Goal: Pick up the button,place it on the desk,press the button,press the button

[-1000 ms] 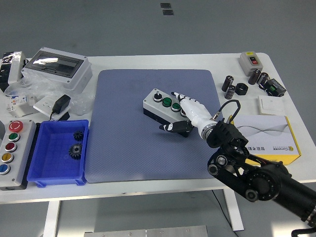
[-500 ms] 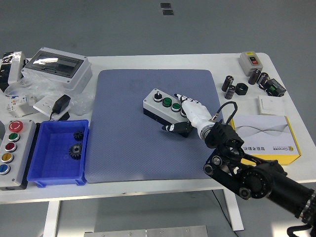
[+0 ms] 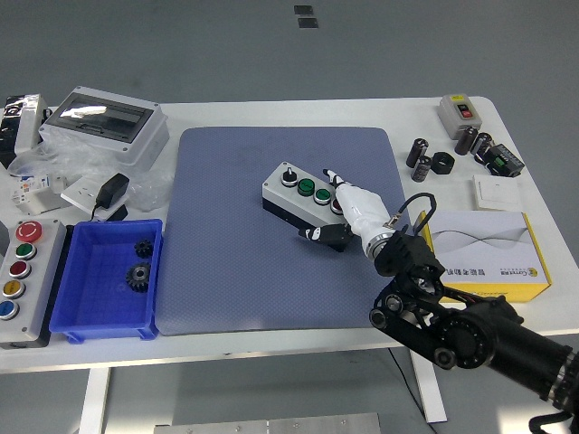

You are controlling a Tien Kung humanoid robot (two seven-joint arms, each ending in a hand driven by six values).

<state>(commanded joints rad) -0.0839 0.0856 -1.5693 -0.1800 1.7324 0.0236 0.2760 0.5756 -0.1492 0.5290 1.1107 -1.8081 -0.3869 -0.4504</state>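
On the blue-grey mat (image 3: 235,244) at the middle of the white tabletop (image 3: 298,113) lay the grey button box (image 3: 294,194), with a black selector and two green buttons showing on top. The right hand (image 3: 348,215), white with black fingertips, came in from 5 o'clock and sat on the box's right end, covering the last button position. Its fingers (image 3: 335,179) reached over to the far side, and the thumb (image 3: 317,233) hooked against the box's near side. Whether it was clamped or just pressing, cannot tell.

At 9 o'clock of the mat stood a blue bin (image 3: 107,280) with two dark gears (image 3: 138,269) inside. Just left of the bin lay a grey control station (image 3: 25,280) with red, green, yellow and blue buttons. At 10 o'clock sat a clear-lidded enclosure (image 3: 104,125), with a black adapter (image 3: 113,192) and bagged parts (image 3: 41,181) near it.

At 3 o'clock lay a yellow-and-white box (image 3: 484,253). At 1–2 o'clock were black capacitors (image 3: 425,158), a small switch box (image 3: 460,113) and a white wall plate (image 3: 498,192).
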